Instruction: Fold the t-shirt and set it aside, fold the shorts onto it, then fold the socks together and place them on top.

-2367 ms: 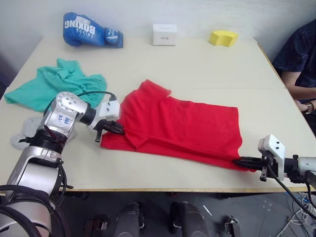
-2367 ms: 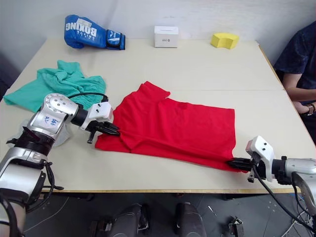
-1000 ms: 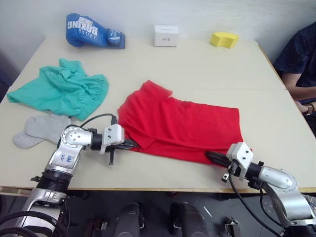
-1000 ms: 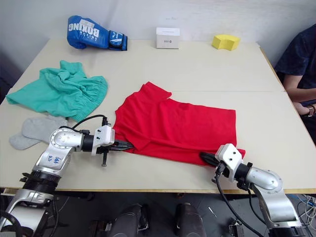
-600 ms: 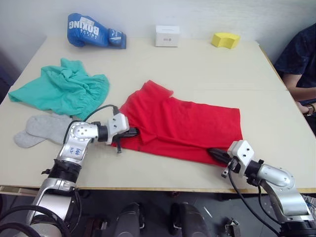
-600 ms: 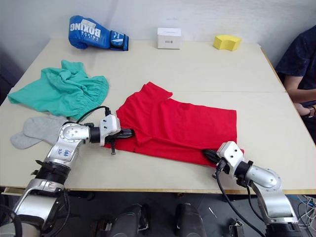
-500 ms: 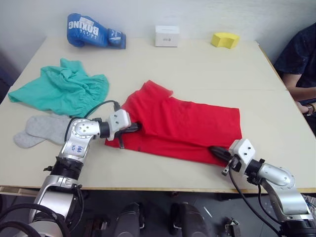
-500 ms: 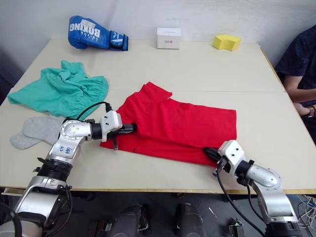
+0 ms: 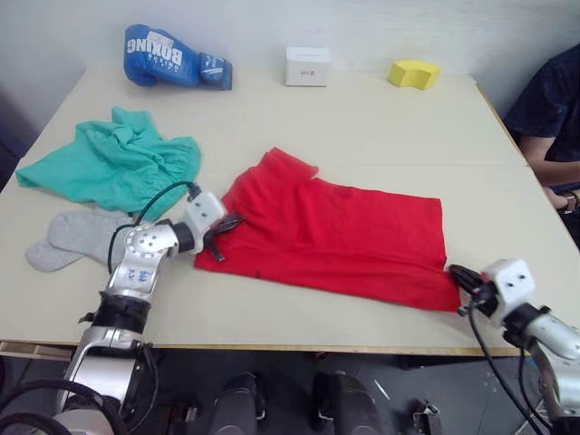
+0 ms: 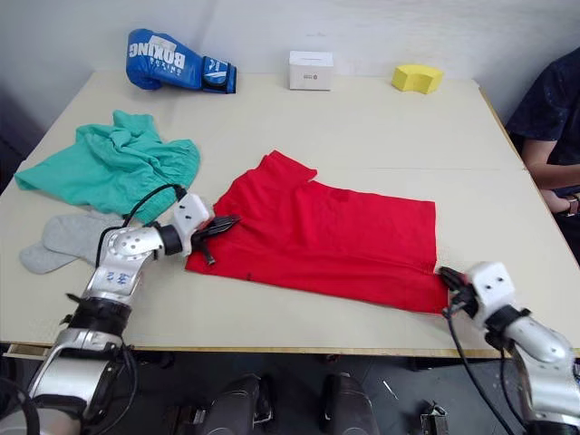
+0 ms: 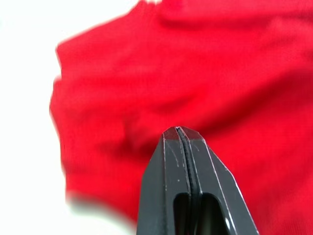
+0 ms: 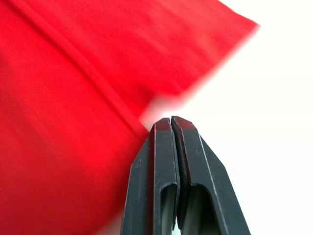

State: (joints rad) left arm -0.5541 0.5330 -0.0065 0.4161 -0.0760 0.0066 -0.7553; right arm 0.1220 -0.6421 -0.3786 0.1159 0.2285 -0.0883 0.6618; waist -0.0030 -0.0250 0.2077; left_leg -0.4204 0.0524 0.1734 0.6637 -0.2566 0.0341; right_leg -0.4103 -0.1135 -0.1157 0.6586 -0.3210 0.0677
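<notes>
Folding the t-shirt (image 9: 331,237), first step of the task, not yet finished: red cloth spread near the middle of the surface (image 9: 362,127), already doubled into a long band with one sleeve poking toward the far side. Left gripper (image 9: 227,224) lying on the shirt's left end, jaws pressed together with no cloth seen between them in the left wrist view. Right gripper (image 10: 450,276) just off the shirt's right near corner, jaws likewise together and holding nothing in the right wrist view, tips beside the hem and a seam.

Next move, probably: opening both pairs of jaws, pinching the two ends or corners, and bringing one end over the other to shorten the band, then shifting the bundle aside. Needs a clean grip on all layers at the edge so the fold does not slip apart.

Teal shorts (image 9: 109,166) bunched at the left, untouched. Grey socks (image 9: 68,238) lying flat just near of the shorts, close to the left arm's elbow.

Blue boxing glove (image 9: 172,57), white box (image 9: 306,65) and yellow sponge (image 9: 412,72) along the far edge, well clear. A person's arm (image 9: 548,118) at the right edge, beside the surface.
</notes>
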